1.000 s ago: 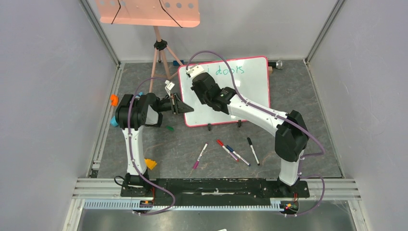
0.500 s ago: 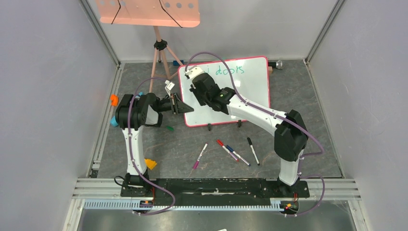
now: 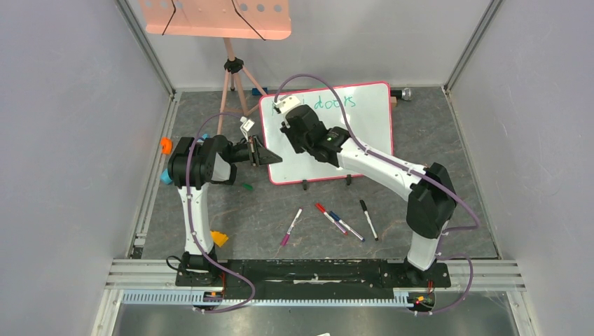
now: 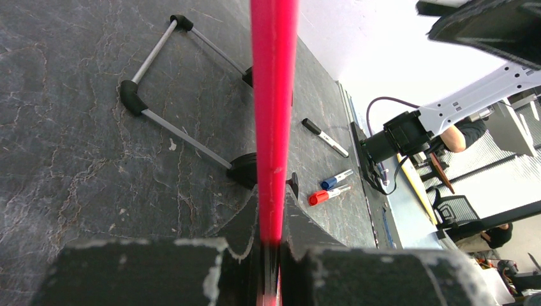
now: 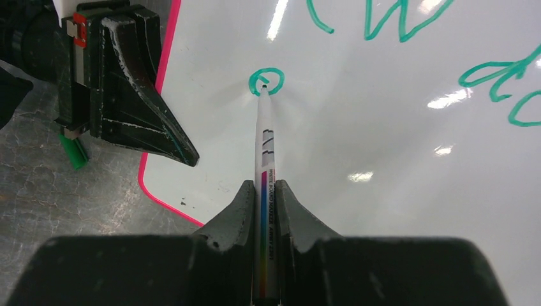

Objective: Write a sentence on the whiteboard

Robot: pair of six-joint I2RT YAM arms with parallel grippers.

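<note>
1. The whiteboard [image 3: 364, 140] stands propped up at the far middle of the dark tabletop [image 3: 455, 175].
2. The left pincer [image 4: 271, 213] is clamped on the whiteboard's pink-red left edge.
3. The right pincer [image 5: 263, 188] is closed on a whiteboard marker [image 5: 263, 140]. Its green tip touches the board at a small green loop [image 5: 266, 81] below the top line.
4. The sentence [image 3: 335, 103] runs in green along the board's top. "doors" is legible, and the right arm [image 3: 378, 164] partly hides the first word.
5. Four capped markers [image 3: 347, 226] lie on the tabletop on the near side of the board, and a green cap [image 3: 246, 186] lies near the left pincer.
</note>
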